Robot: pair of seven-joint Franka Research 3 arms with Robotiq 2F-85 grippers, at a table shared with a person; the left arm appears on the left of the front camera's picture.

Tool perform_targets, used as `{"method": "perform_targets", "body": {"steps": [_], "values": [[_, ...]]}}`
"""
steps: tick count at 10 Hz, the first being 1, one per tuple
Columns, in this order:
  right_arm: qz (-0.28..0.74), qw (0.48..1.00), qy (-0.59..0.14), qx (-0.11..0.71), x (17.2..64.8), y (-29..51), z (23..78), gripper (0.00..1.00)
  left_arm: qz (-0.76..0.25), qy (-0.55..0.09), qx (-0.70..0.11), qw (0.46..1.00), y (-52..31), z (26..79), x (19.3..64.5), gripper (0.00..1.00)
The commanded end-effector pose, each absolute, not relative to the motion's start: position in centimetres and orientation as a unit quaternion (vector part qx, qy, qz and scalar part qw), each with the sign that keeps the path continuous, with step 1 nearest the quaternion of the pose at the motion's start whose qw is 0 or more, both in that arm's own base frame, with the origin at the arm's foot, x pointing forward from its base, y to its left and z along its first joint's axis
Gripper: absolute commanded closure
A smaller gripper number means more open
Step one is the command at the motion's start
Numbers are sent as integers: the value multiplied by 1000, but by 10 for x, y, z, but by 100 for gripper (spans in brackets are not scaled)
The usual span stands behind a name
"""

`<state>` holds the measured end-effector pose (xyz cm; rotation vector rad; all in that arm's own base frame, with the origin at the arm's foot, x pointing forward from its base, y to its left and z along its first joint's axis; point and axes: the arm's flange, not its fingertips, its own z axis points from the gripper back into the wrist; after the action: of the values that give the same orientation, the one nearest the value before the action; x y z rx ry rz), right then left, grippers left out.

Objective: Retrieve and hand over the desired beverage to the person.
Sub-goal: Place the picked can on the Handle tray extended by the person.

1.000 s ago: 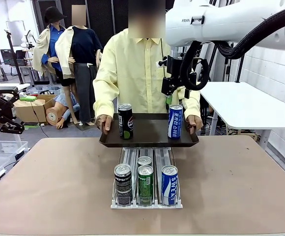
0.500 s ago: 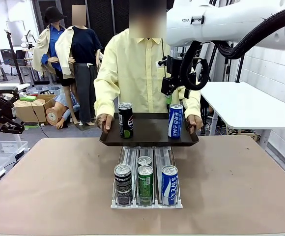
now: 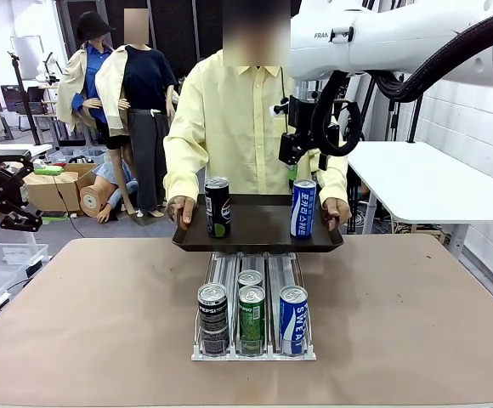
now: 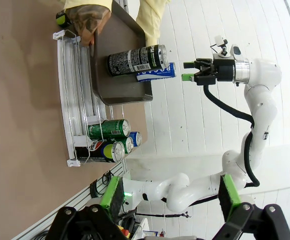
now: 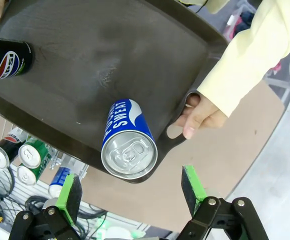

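The person (image 3: 229, 127), dressed in a loose pale-yellow long-sleeved button shirt, stood at the far side of the brown table (image 3: 102, 323) and held a dark rectangular tray (image 3: 259, 231) by its two end handles, one hand (image 3: 179, 212) at the robot's left end and the other hand (image 5: 199, 116) at the right end. Two cans stood upright on the tray: a black Pepsi can with a green patch (image 3: 218, 207) toward the left end and a blue-and-white Pocari Sweat can (image 3: 303, 209) toward the right end.

The right gripper (image 3: 292, 167) hung directly above the blue-and-white can with its jaws spread wide and holding nothing; in the right wrist view its green pads (image 5: 69, 192) stood either side of the can's silver top (image 5: 129, 152), clear of it. The left gripper (image 4: 170, 192), seen in the left wrist view, was likewise parted and empty, well apart from the tray.

On the table just in front of the tray lay a clear, railed can dispenser rack (image 3: 253, 350). Its near end carried a black Pepsi can (image 3: 212, 319), a green can (image 3: 252, 318) and a blue Pocari Sweat can (image 3: 293, 319) abreast, with a further silver-topped can (image 3: 249, 279) behind the green one.
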<state>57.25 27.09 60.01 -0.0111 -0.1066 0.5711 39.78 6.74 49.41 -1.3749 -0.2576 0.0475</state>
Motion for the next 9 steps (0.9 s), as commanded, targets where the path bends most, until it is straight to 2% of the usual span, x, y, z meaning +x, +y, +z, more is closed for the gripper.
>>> {"method": "perform_targets", "body": {"steps": [1,6,9], "values": [[267,962,-62,18,562,258,613,0,22,-122,-636,761,68,496,396,0],[199,967,-85,131,513,181,642,0,22,-122,-636,761,68,496,396,0],[168,940,-100,279,483,100,635,0,22,-122,-636,761,68,496,396,0]]}}
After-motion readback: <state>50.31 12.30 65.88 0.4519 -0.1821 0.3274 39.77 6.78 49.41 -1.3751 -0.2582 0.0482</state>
